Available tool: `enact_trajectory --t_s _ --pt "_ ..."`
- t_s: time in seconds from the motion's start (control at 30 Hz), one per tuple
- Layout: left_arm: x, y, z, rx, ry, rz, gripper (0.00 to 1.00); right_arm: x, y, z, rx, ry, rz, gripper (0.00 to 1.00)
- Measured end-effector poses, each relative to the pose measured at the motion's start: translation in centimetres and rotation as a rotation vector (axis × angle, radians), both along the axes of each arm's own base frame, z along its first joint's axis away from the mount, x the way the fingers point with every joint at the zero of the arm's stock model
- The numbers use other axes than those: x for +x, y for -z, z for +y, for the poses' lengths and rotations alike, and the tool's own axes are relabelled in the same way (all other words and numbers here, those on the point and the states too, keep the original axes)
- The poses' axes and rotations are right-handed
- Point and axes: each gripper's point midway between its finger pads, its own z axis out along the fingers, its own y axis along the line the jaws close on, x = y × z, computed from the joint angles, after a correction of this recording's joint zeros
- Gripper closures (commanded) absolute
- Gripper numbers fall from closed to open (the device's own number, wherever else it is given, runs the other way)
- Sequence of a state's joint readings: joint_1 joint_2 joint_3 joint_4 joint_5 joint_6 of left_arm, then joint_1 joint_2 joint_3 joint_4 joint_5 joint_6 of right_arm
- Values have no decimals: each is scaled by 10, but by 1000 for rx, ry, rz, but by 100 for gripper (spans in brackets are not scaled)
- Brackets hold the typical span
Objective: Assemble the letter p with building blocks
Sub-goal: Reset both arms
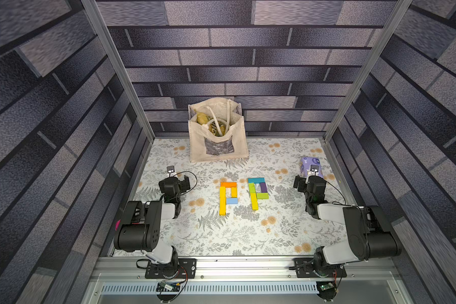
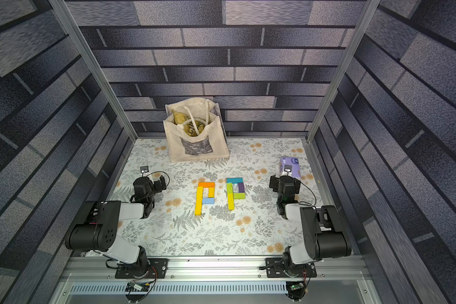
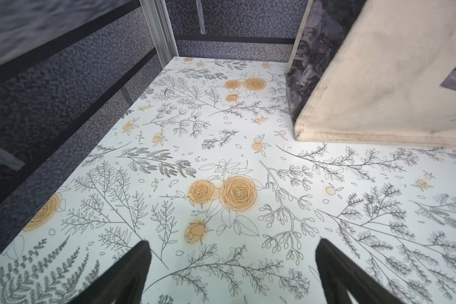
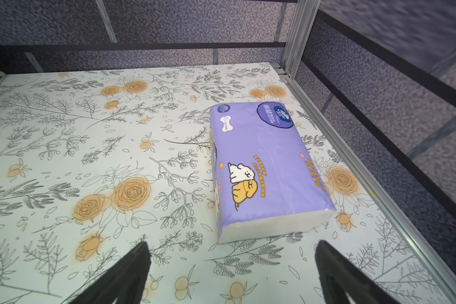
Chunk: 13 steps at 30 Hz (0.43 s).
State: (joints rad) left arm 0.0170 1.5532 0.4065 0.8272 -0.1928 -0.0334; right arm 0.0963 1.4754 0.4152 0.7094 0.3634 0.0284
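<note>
While the building blocks (image 1: 223,200) form two P shapes on the table (image 1: 221,237), left pincer (image 3: 232,244) and right pincer (image 4: 231,246) gape wide. Both empty.

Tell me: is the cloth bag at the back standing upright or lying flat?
Upright. The cloth bag stands on its base, mouth open upward, with yellow packets showing inside.

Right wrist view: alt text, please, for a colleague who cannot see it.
A purple plastic-wrapped tissue pack with cartoon dogs lies flat on the floral-print table, beside the aluminium frame rail. The right gripper is open and empty, its black fingers short of the pack.
</note>
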Motion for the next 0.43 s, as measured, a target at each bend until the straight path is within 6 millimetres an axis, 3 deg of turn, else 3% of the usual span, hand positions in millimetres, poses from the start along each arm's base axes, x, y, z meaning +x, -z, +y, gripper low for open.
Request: enact_trajectory --t_s 0.43 --pt "0 0 1 -13 7 -1 0 1 -1 4 -2 -18 -3 0"
